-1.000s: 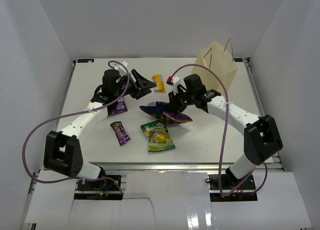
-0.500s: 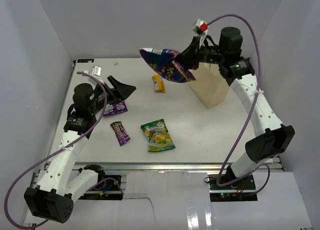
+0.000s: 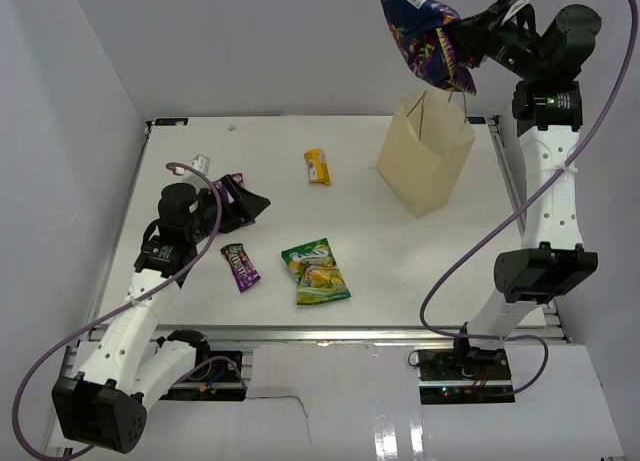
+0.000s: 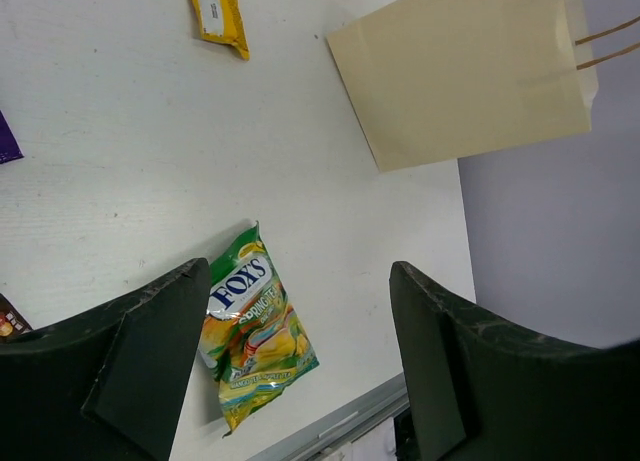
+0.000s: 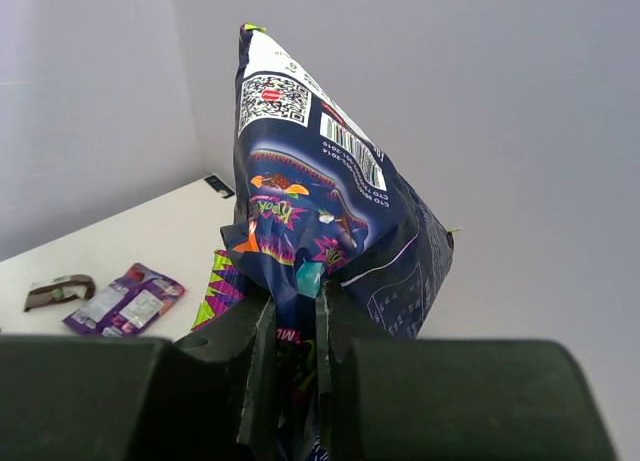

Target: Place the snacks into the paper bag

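High above the table hangs the dark blue-purple chip bag [image 3: 428, 33] [image 5: 320, 171], with my right gripper [image 3: 472, 43] [image 5: 296, 311] shut on its lower edge, just over the open top of the upright tan paper bag [image 3: 425, 166] [image 4: 465, 76]. My left gripper [image 3: 246, 202] [image 4: 300, 366] stands open and empty over the table's left side. Flat on the table lie a green-yellow pack [image 3: 315, 271] [image 4: 250, 336], a purple candy pack [image 3: 240, 266], and a small yellow-orange bar [image 3: 317, 166] [image 4: 218, 11]. A second purple pack [image 3: 230, 185] [image 5: 125, 301] is partly hidden behind the left gripper.
White walls close in the table [image 3: 380, 241] at the back and on both sides. A metal rail [image 3: 330, 333] runs along the near edge. A small white item [image 3: 200, 163] lies at the far left. A small dark packet [image 5: 60, 291] shows in the right wrist view.
The right arm has lifted the chip bag from the table's middle, up and to the right, to above the paper bag. The left arm has drawn back to the left, its jaws wider.
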